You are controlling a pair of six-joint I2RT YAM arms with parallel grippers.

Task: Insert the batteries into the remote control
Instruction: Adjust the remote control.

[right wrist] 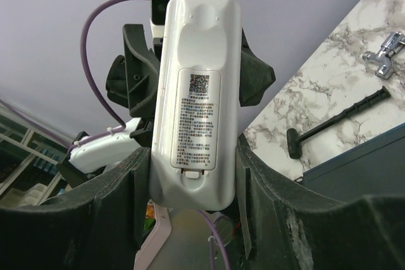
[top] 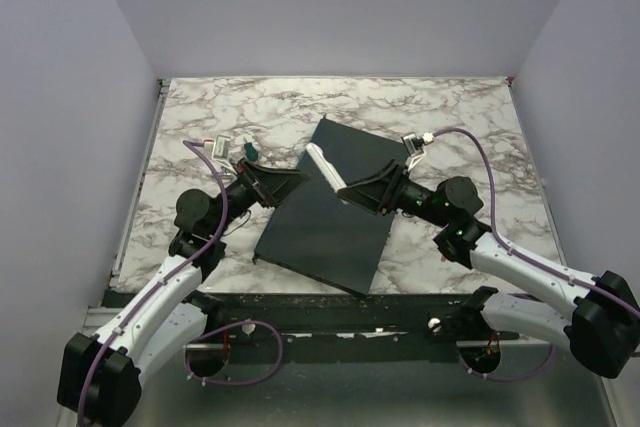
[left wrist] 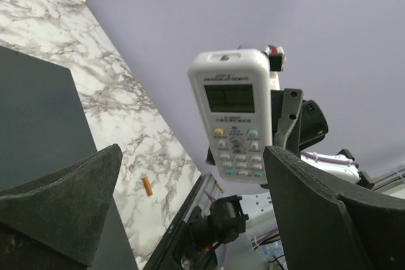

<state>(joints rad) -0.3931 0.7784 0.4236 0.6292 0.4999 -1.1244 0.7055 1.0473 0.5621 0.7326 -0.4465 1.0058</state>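
My right gripper (right wrist: 193,178) is shut on the lower end of the white remote control (right wrist: 196,93) and holds it up above the dark slab. The remote's back faces the right wrist camera, with a printed label and its cover in place. In the left wrist view the remote control (left wrist: 234,112) shows its screen and grey buttons. My left gripper (left wrist: 193,153) is open just in front of it, with nothing between the fingers. From above, the remote control (top: 324,169) sits between the left gripper (top: 291,179) and the right gripper (top: 340,185). One orange battery (left wrist: 147,186) lies on the marble.
A large dark grey slab (top: 330,217) lies across the middle of the marble table (top: 460,127). A black-handled tool (right wrist: 338,118) and a metal fitting (right wrist: 383,55) lie on the marble at the back left, beside a small green thing (top: 222,144).
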